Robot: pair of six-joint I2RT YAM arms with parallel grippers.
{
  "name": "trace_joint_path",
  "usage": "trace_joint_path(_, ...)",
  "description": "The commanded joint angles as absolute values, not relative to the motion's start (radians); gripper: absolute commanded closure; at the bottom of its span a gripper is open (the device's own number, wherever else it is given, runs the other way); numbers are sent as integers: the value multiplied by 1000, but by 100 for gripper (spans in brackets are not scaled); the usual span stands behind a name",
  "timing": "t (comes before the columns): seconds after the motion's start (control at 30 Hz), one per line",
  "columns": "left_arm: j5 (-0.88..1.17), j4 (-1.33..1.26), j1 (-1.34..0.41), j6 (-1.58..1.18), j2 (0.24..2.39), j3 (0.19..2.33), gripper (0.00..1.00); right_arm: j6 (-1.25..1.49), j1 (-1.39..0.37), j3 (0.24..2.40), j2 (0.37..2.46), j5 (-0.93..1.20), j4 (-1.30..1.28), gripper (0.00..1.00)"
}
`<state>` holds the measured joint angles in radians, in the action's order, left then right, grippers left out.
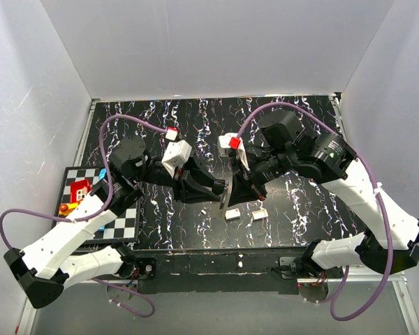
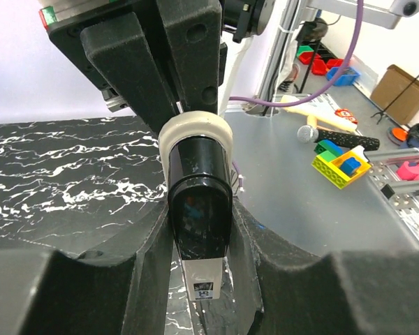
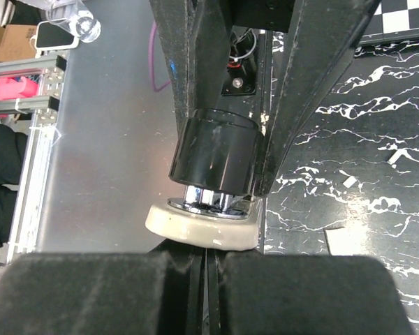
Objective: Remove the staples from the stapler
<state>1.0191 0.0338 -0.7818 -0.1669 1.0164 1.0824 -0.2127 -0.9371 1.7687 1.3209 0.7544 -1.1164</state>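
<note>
The stapler (image 1: 227, 195) has a glossy black body, chrome parts and a cream base. It is held in the air between both grippers above the middle of the black marbled table (image 1: 293, 125). My left gripper (image 1: 213, 190) is shut on the stapler's black body (image 2: 199, 216), one finger on each side. My right gripper (image 1: 239, 185) grips the other end; its fingers (image 3: 300, 293) are closed just under the cream base (image 3: 202, 225). The black body (image 3: 213, 153) stands above them. A silvery strip hangs below the stapler (image 2: 204, 276).
Two small white staple blocks (image 1: 232, 214) (image 1: 259, 214) lie on the table just in front of the grippers. A checkered board (image 1: 122, 225) with a red toy (image 1: 79, 188) sits at the left edge. White walls enclose the table.
</note>
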Motion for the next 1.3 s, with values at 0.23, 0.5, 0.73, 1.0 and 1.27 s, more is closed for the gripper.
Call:
trace_joint_path(0.23, 819, 75, -853, -77, 1012, 1078, 100, -227, -971, 1577, 1215, 608, -631, 99)
trace_joint_path(0.5, 785, 52, -853, -72, 996, 1081, 100, -180, -934, 1344, 1039, 447, -569, 99)
trace_joint_path(0.73, 602, 78, -853, -61, 1018, 1112, 100, -100, -885, 1203, 914, 223, -532, 99)
trace_joint_path(1.0, 284, 144, -853, -34, 1086, 1173, 100, -8, -819, 1083, 798, -33, -497, 97)
trace_joint_path(1.27, -59, 308, -853, -43, 1291, 1383, 100, 106, -769, 1043, 828, -262, -522, 95)
